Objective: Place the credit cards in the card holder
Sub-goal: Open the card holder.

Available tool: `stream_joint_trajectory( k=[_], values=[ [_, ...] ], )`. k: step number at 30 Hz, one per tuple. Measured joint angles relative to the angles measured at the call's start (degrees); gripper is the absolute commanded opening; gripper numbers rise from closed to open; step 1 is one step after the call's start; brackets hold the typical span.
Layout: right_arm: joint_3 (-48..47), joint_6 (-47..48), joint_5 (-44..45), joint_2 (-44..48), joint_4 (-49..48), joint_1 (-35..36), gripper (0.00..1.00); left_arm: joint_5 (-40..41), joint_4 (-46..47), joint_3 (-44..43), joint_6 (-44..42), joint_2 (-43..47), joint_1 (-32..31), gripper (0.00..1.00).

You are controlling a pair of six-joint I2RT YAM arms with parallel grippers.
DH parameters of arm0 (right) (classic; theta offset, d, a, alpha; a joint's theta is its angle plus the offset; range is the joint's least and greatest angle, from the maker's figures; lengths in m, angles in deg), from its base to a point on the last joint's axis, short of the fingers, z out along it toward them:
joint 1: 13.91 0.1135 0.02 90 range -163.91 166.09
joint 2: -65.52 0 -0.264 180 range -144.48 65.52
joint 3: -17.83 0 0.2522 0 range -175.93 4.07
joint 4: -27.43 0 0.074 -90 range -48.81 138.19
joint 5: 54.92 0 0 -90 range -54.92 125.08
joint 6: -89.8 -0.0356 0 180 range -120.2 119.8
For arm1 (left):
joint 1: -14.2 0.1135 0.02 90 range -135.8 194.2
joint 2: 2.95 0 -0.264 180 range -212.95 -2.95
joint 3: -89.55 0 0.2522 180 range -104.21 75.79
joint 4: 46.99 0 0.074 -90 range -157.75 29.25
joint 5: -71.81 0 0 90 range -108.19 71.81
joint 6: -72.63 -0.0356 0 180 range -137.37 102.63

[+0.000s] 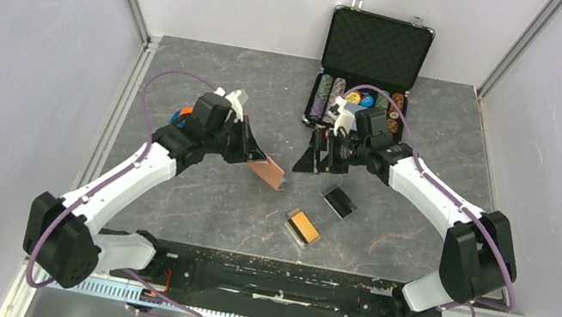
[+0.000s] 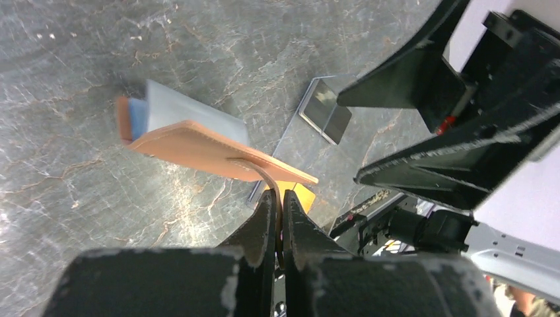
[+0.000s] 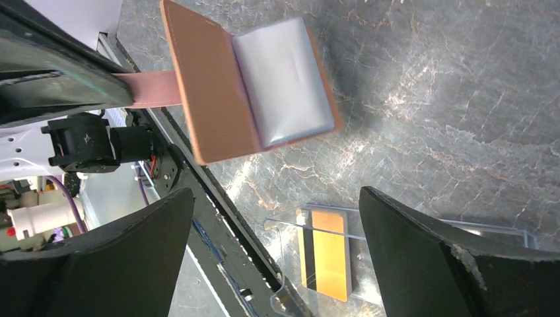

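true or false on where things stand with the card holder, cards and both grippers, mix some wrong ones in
1. The left gripper is shut on the tab of the card holder. True.
2. The right gripper grips a card. False: its jaws stand wide open with nothing between them.
3. The card holder lies folded shut. False: it is open, with its pale inner sleeve showing.
4. A gold-orange card sits in a clear box on the table. True.
5. The poker-chip case has its lid down. False: the lid stands open and the chips show.
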Motion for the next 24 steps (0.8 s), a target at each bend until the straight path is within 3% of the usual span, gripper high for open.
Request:
stream_joint_trajectory(
  k=[14,24],
  values=[
    [-5.5,6.4,-2.9,2.5,0.0,-0.2,0.98,-3.0,-11.8,-12.2,-14.7,7.9,0.0,0.02],
    [-9.3,10.5,-6.3,6.3,-1.0,-0.2,0.98,-15.9,-5.1,-9.7,-22.2,11.7,0.1,0.02]
  ],
)
